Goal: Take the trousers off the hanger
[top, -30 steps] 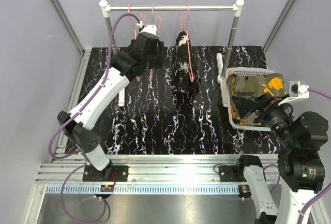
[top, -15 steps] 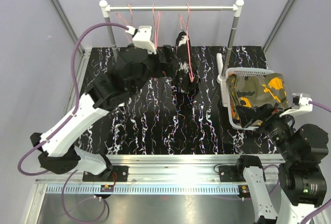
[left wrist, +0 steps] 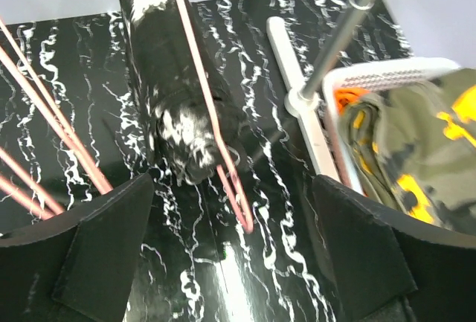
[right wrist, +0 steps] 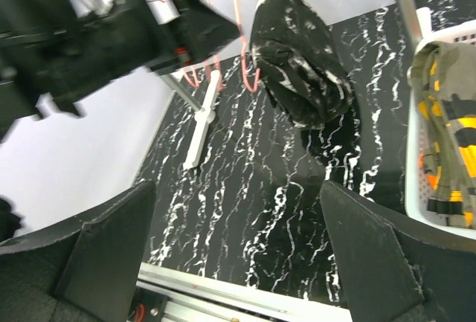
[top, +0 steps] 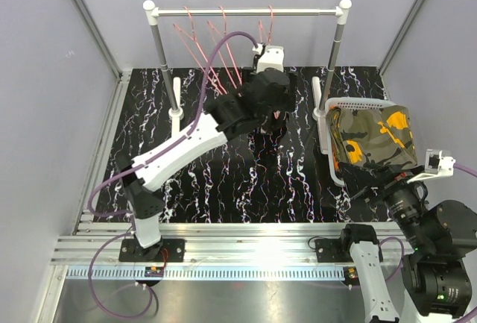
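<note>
Left of frame in my left wrist view, bare pink hangers (left wrist: 52, 100) slant across the tabletop (left wrist: 245, 39). At centre, the black trousers (left wrist: 167, 91) hang folded over their pink hanger (left wrist: 197, 54), with the long axis running from frame top downward and the bunched end lowest. My left end effector (left wrist: 234, 262) is spread wide, grasping nothing. It would do best to close on that bunched cloth, clear of the wire. At right, camouflage trousers (top: 373, 136) lie in the white basket (top: 358, 102). My right end effector (right wrist: 238, 255) is likewise released.
</note>
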Robot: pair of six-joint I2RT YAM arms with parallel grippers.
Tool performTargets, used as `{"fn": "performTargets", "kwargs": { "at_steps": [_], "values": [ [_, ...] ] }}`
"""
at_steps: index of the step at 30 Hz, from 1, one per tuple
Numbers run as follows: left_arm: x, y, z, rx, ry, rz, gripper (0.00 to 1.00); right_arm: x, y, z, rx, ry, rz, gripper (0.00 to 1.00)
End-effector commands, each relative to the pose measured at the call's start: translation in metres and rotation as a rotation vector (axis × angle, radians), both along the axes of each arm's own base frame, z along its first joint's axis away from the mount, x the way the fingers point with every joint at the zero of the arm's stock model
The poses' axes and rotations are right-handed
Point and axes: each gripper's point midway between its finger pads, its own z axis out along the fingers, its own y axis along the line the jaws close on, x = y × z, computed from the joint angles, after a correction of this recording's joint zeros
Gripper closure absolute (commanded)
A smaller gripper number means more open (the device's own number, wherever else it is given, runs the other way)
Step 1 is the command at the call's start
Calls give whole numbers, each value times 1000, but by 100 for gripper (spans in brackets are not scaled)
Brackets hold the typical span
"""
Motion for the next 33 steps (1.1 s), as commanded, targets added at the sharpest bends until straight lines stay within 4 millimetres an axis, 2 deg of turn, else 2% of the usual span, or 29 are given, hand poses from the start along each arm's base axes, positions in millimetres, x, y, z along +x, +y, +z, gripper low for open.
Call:
{"fn": "performTargets", "kwargs": {
  "at_steps": [1, 3, 4, 5, 7, 12, 16, 17, 18, 20, 22, 23, 28, 32, 33],
  "values": [
    [21, 7, 20, -20, -61, 107, 11, -6, 10, 11, 29, -38, 55, 1],
    [38, 1, 0, 25, -57, 136, 16, -6, 11, 11, 34, -44, 66, 1],
    [38, 1, 6, 16, -64, 136, 18, -6, 12, 11, 37, -42, 67, 0],
    [47, -1, -7, 41, -53, 149, 20, -5, 12, 11, 35, -42, 69, 1],
    [54, 1, -8, 33, -52, 170, 27, -5, 12, 9, 34, -43, 69, 1],
    [79, 7, -27, 45, -26, 196, 37, -4, 14, 10, 36, -45, 82, 1],
    [88, 5, -38, 43, -3, 181, 57, -2, 14, 11, 38, -47, 86, 1],
    [88, 4, -41, 47, 2, 177, 67, -2, 14, 11, 39, -46, 87, 1],
    [88, 4, -41, 47, 2, 177, 72, -2, 15, 12, 39, -49, 89, 0],
    [87, 5, -39, 42, 5, 178, 86, -2, 15, 13, 38, -51, 89, 0],
    [84, 7, -35, 28, 4, 178, 90, -2, 15, 13, 39, -49, 90, 1],
    [83, 8, -34, 25, 2, 178, 98, -2, 15, 13, 39, -49, 90, 1],
    [78, 17, -20, 9, -6, 190, 100, -2, 16, 15, 44, -48, 100, 1],
    [68, 20, 9, -47, -36, 157, 100, -3, 16, 17, 44, -53, 98, 1],
    [64, 21, 26, -80, -61, 138, 100, -3, 16, 17, 44, -53, 98, 1]
  ]
}}
